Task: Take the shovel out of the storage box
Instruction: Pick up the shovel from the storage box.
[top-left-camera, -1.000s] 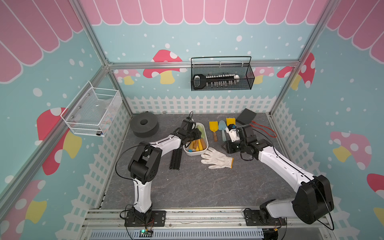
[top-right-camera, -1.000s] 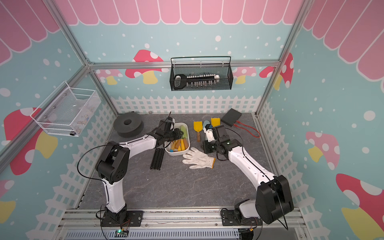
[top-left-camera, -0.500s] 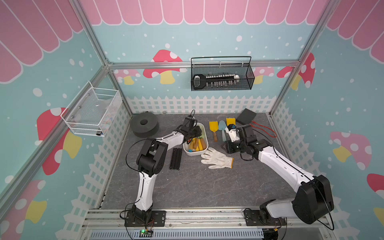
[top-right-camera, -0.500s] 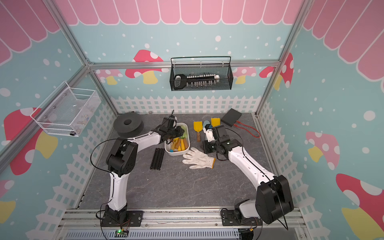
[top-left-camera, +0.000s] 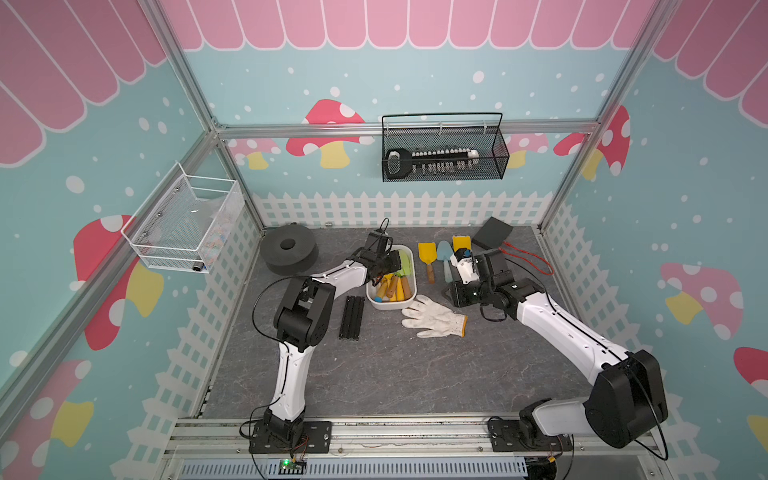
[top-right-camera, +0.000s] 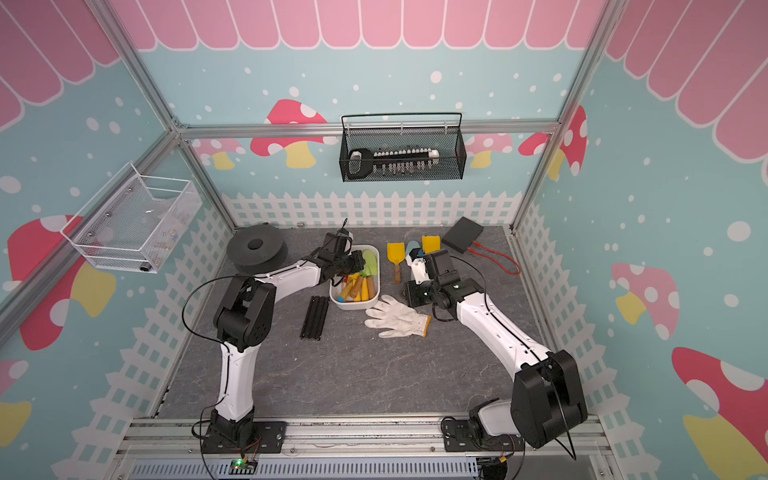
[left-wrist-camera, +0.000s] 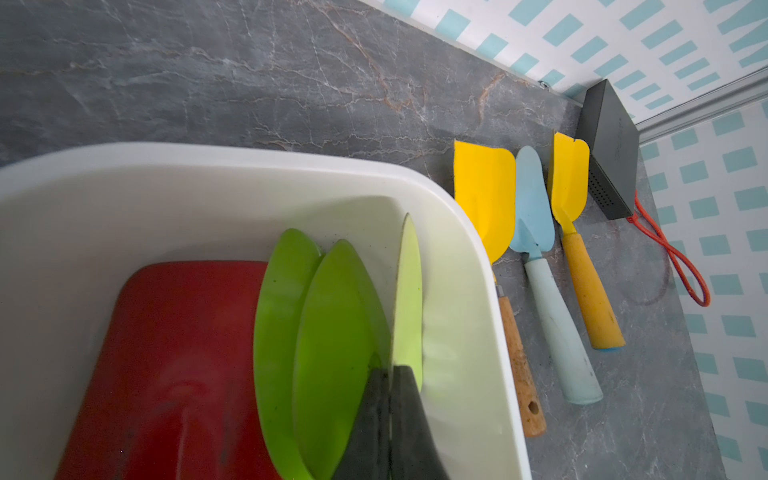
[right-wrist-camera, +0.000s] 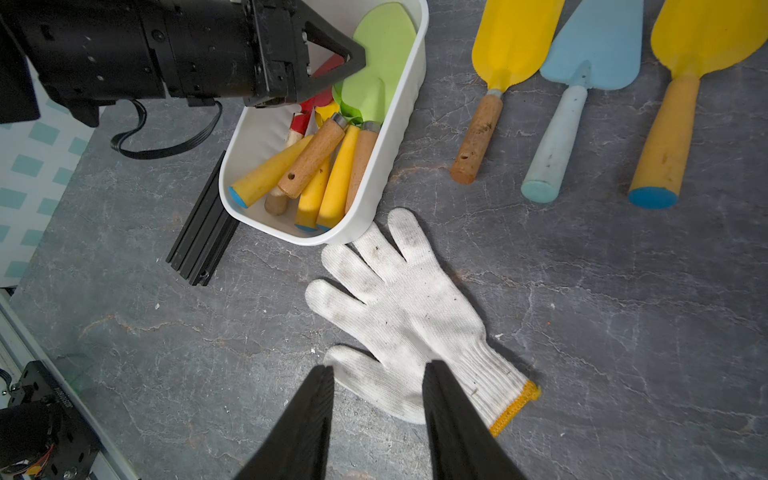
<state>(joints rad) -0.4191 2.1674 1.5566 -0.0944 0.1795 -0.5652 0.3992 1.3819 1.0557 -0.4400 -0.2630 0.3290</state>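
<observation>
Inside the storage box (left-wrist-camera: 249, 158), left pincer (left-wrist-camera: 390, 370) apparently clamps a green shovel (left-wrist-camera: 409, 291); right pincer (right-wrist-camera: 378, 370) gapes.

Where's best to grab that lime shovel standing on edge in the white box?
Its blade, from above, into the open box: it stands edge-up by the wall, thin enough to pinch, while the handles lie packed together. The left gripper is shut on it.

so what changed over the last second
The left arm's elbow swung toward the storage box and the left gripper closed on a light green shovel blade inside it. The right gripper, open by the glove, and the three loose shovels stayed put.
</observation>
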